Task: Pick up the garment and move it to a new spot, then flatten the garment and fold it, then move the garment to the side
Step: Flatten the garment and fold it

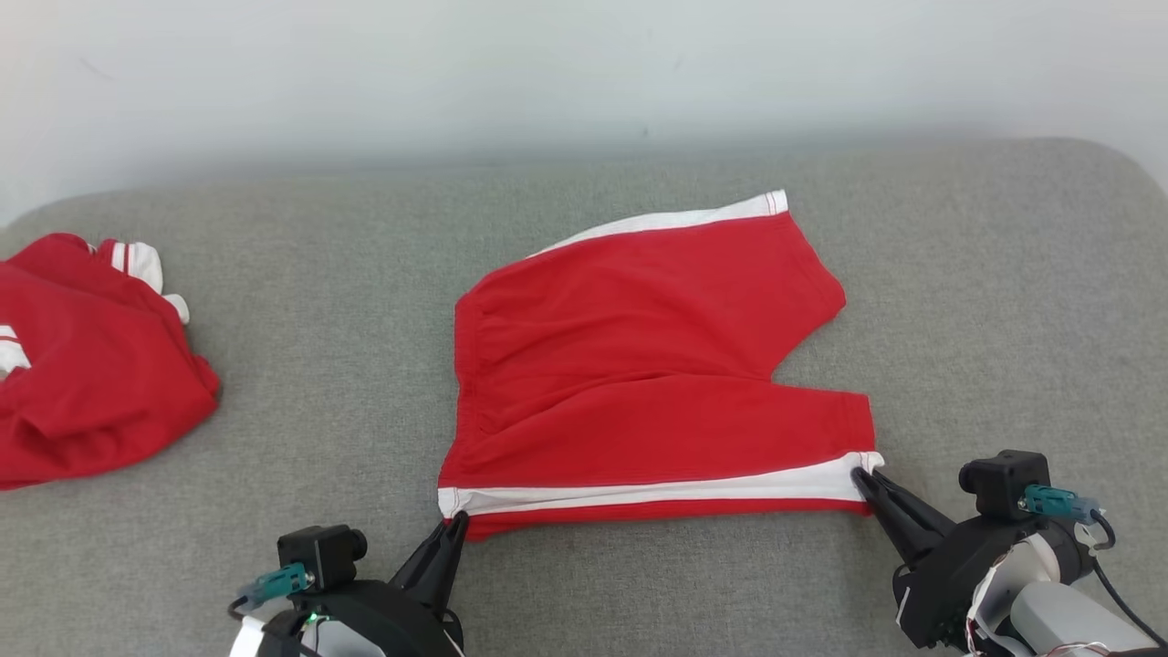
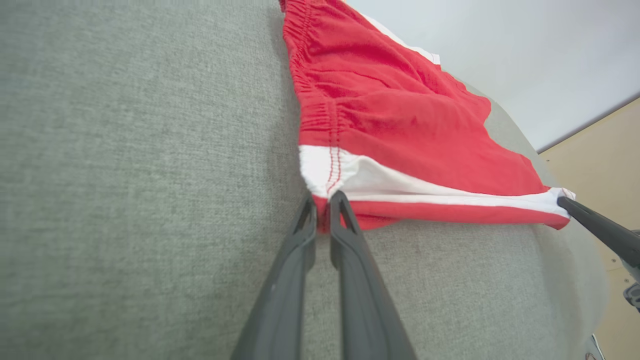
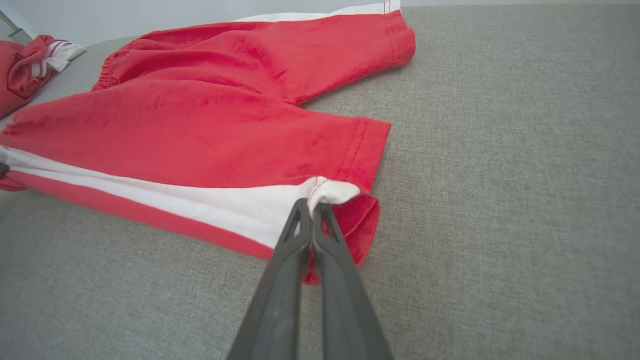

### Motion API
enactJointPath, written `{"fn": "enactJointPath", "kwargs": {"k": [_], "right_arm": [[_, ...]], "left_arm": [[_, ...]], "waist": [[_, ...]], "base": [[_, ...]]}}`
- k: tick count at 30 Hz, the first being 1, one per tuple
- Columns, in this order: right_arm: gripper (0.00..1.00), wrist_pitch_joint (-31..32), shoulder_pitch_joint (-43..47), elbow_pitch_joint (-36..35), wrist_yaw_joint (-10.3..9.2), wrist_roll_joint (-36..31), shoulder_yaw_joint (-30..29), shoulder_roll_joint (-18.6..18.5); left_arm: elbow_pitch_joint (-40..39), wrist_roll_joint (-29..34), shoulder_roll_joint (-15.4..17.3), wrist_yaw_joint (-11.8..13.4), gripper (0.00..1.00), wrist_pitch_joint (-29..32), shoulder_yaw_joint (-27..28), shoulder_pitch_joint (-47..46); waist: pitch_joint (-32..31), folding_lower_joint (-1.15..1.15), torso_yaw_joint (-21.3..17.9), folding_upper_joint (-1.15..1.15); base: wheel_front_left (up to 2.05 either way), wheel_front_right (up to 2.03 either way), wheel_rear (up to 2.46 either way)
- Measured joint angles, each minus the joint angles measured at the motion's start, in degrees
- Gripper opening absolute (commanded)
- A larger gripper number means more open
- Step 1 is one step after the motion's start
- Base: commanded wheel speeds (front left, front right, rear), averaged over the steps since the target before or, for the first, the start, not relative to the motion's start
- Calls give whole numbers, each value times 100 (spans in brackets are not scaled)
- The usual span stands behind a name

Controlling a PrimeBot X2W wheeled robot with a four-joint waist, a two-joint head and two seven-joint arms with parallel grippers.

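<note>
The left gripper pinches the waistband corner of the red shorts, the right gripper pinches their hem corner

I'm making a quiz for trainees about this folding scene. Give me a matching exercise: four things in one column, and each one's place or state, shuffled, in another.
Things:
1. left gripper
2. right gripper
3. shorts
4. other red garment

Place or state:
a. crumpled at the robot's far left
b. jaws shut on a leg-hem corner
c. spread out in the middle
d. jaws shut on a waistband corner

Pairs: 1-d, 2-b, 3-c, 4-a
</note>
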Motion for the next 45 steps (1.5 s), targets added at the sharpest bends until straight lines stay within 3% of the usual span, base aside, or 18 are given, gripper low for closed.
{"fn": "enactJointPath", "kwargs": {"k": [3,4,5,6,7,8,18,30,37,39,43,45], "right_arm": [[0,31,-4,1,0,1,18,-10],[19,35,-12,8,0,0,19,-12],[19,35,-13,13,0,0,15,-15],[55,34,-13,23,0,1,5,-14],[100,33,-13,21,0,8,-8,-14],[100,30,-13,22,0,33,-33,-13],[100,-25,123,-199,-32,66,-120,-69],[100,159,339,-452,-719,-176,-3,-168],[100,339,219,-546,-877,-234,49,-126],[90,389,209,-583,-917,-243,81,-107],[86,438,210,-702,-1012,-298,130,-92],[89,454,211,-750,-1032,-368,156,-94]], "left_arm": [[-41,15,0,51,0,-5,-15,-2],[-48,15,-1,55,0,-10,-11,-4],[-47,15,-4,87,0,-22,-9,-5],[-45,27,-4,132,24,-24,-11,-6],[-47,67,1,178,57,-51,-11,-6],[-48,87,1,204,100,-56,-2,-6],[-447,328,270,610,100,-236,62,210],[-779,1072,457,1073,100,-89,-363,204],[-792,1374,431,1201,100,111,-525,32],[-790,1491,437,1213,100,188,-537,-48],[-800,1543,435,1255,100,258,-537,-61],[-800,1585,435,1261,100,290,-542,-61]], "waist": [[-40,0,26,0],[-43,0,29,0],[-46,1,31,0],[-56,1,34,0],[-64,1,36,0],[-73,1,37,0],[-211,2,5,0],[-170,2,-69,1],[-46,2,-78,1],[-30,2,-69,1],[-7,2,-56,1],[-4,2,-52,1]], "base": [[0,0,0],[0,0,0],[0,0,0],[0,0,0],[0,0,0],[0,0,0],[0,0,0],[0,0,0],[0,0,0],[0,0,0],[0,0,0],[0,0,0]]}}
